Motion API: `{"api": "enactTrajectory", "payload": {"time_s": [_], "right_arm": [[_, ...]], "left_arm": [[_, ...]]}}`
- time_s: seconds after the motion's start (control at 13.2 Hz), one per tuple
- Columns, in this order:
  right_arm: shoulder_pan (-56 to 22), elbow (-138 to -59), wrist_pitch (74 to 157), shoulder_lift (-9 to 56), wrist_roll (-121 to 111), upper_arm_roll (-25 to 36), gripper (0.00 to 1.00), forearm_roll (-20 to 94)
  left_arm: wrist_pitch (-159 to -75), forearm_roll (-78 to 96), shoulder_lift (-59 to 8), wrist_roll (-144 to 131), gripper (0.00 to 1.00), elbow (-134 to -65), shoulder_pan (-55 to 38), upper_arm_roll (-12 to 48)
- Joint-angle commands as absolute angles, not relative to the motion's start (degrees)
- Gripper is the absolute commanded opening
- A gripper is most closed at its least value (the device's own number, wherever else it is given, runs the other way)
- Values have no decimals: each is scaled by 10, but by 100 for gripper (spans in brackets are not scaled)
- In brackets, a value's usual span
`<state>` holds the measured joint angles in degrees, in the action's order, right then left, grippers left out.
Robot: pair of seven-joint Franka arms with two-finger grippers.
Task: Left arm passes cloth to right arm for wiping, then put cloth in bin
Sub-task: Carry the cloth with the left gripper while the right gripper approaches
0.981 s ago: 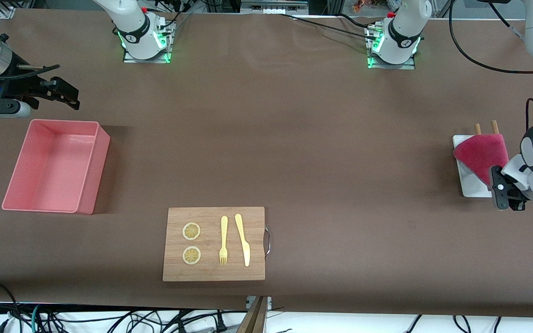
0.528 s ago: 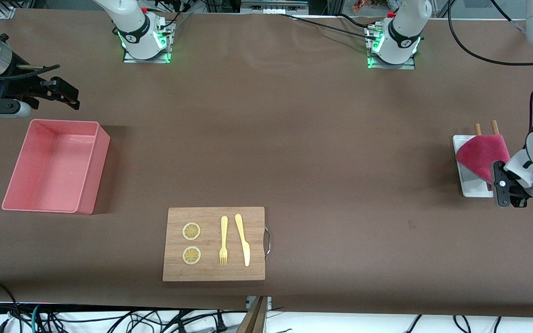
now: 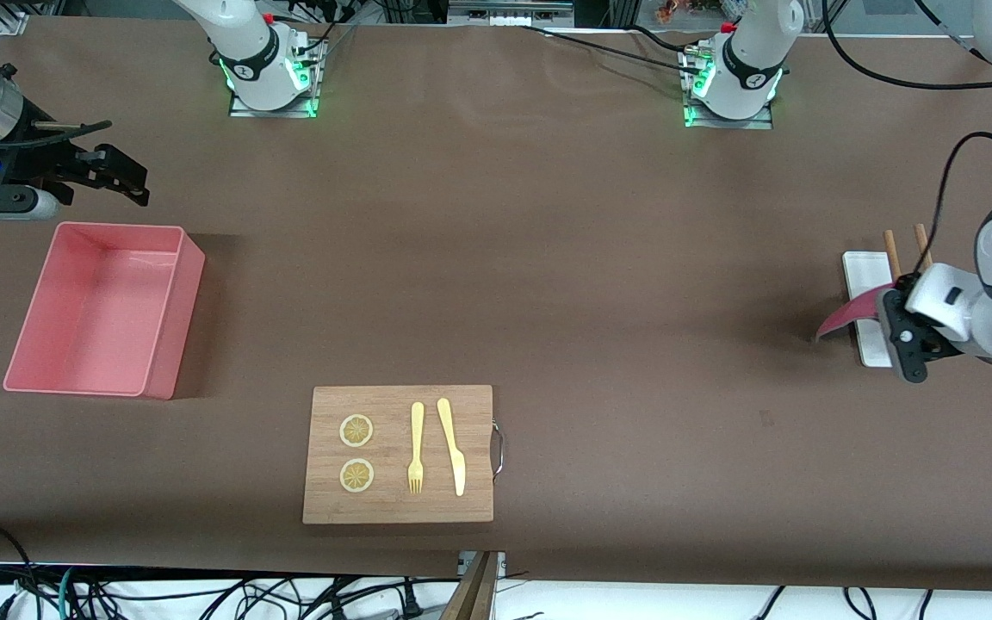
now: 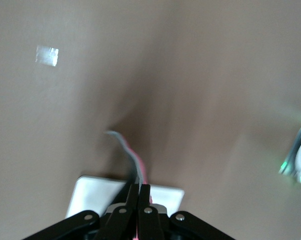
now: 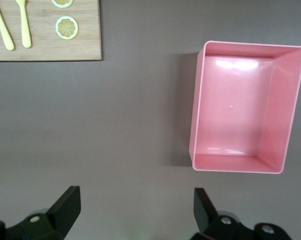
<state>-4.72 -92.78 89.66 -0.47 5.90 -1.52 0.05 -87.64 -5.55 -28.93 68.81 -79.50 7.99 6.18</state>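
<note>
Cloth: magenta-red cloth [image 3: 849, 312] is lifted clear of the bench, pinched at one end by the left pincer; its free end droops toward the middle of the bench. In the left wrist view it shows edge-on as a thin grey and pink strip [image 4: 131, 159].
Left pincer: left pincer [image 3: 892, 310] is pressed together on the cloth, over the white tray at the left arm's end of the bench.
White tray: small flat white tray [image 3: 864, 274] lies on the bench beneath the left pincer, with two wooden sticks [image 3: 893, 250] at its edge toward the robot bases.
Right pincer: right pincer [image 3: 121, 176] is spread wide and holds nothing. It hangs over the bench beside the bin's wall nearest the robot bases; the arm waits.
Bin: pink bin [image 3: 167, 323] stands on the bench at the right arm's end, with nothing in it.
Cutting board: wooden cutting board [image 3: 398, 510] lies nearer the front camera than the bin, carrying two lemon slices [image 3: 356, 430], a yellow fork [image 3: 416, 446] and a yellow knife [image 3: 451, 443].
</note>
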Motion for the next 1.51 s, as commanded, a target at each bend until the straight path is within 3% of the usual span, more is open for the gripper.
{"api": "enactTrajectory", "payload": {"time_s": [0.0, 0.15, 0.53, 0.83, 1.13, 1.43], "right_arm": [[-55, -906, 893, 13, 51, -18, 100, 18], [-78, -907, 876, 53, 49, -18, 100, 27], [-83, -919, 887, 59, -171, -25, 100, 101], [-76, -999, 957, 66, -401, -25, 100, 232], [-76, -1071, 1021, 97, -558, -31, 100, 394], [-79, -1096, 1169, 147, -705, -122, 99, 545]], "left_arm": [[-839, -13, -280, 540, 0, -789, 81, 102], [-838, 24, -276, 428, 0, -788, 81, 132], [-840, 138, -277, 75, 0, -762, 68, 187], [-853, 185, -282, -166, 0, -731, 11, 186], [-944, 218, -288, -404, 0, -718, -38, 185], [-1030, 245, -306, -550, 0, -721, -82, 185]]}}
